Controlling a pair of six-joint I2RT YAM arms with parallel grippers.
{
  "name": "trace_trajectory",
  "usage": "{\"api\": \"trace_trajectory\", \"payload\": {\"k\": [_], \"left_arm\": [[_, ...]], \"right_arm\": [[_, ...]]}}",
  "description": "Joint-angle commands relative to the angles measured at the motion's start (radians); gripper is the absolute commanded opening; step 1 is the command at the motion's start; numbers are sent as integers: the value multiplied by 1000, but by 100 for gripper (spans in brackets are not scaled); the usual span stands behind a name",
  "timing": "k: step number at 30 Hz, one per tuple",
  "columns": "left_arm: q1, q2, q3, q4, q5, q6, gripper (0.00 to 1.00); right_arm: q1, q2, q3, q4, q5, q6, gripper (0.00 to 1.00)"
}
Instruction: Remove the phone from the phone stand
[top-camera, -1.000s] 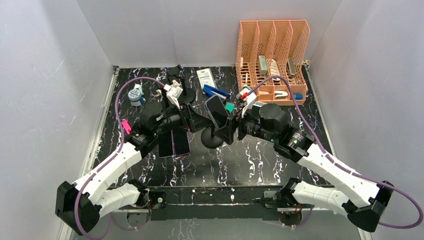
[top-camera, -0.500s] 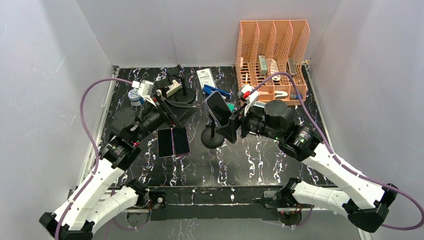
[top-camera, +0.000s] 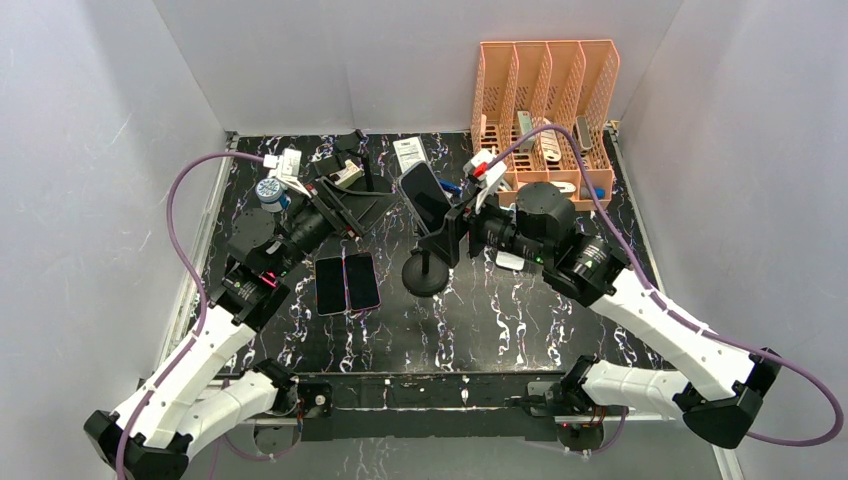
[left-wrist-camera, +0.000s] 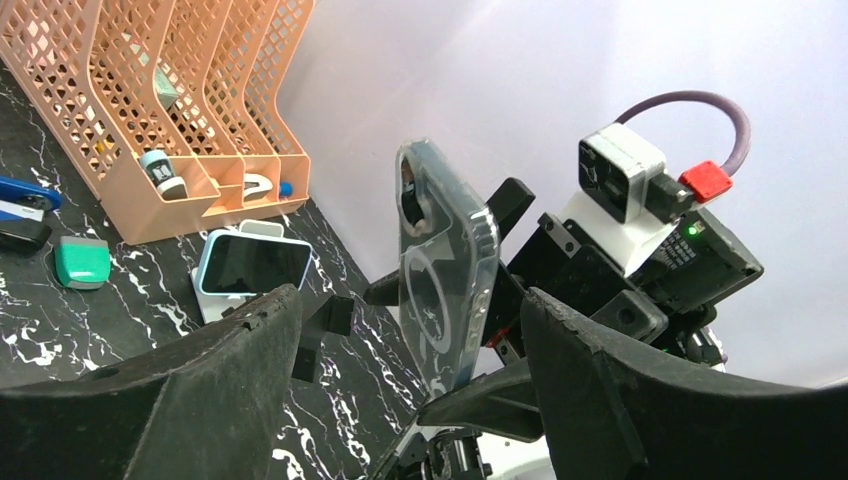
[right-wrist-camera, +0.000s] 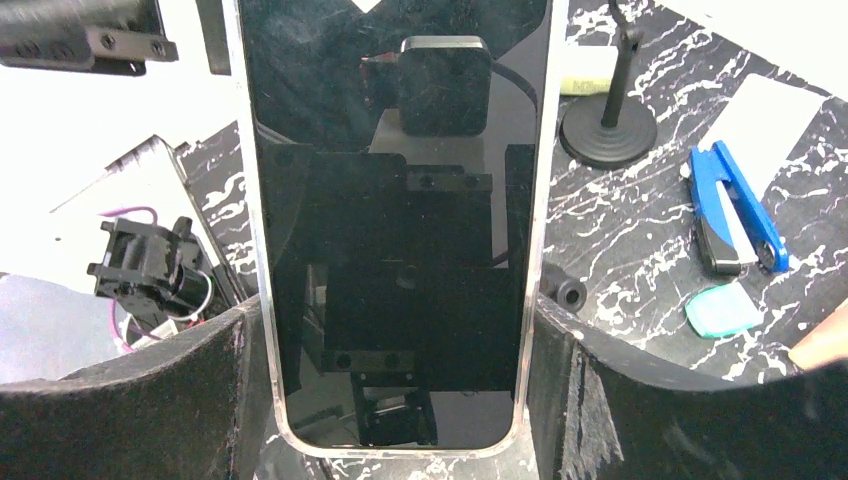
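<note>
The jaws of the right gripper (right-wrist-camera: 398, 330) clamp the long edges of the phone (top-camera: 424, 195), holding it tilted in the air just above the phone stand (top-camera: 425, 275), whose round base sits on the table (top-camera: 500, 310). The left gripper (left-wrist-camera: 410, 300) hangs to the left of the phone stand, its jaws spread wide with nothing between them.

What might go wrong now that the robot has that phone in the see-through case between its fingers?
The right gripper pinches the phone in the clear case only by its thin, smooth edges, so it might slip and drop onto the black round-based stand. The open left gripper hangs close by; a swing might bump it. Two dark phones lying flat beside the stand crowd any landing spot.
</note>
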Motion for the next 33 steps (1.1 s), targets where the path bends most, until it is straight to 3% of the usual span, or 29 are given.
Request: {"api": "trace_trajectory", "payload": {"k": [1,7,20,33], "left_arm": [[6,1,42,56,20,-13,76],[6,14,58,69,23,-4,75],[-14,115,159,-65,40,39,66],[-44,164,192,-91,7,59,54]], "right_arm": [[-4,20,100,135,4,21,1],[-3,51,129,132,2,49,1],[0,90,165,105,29,70,1],[5,117,174,108,40,75,1]]}}
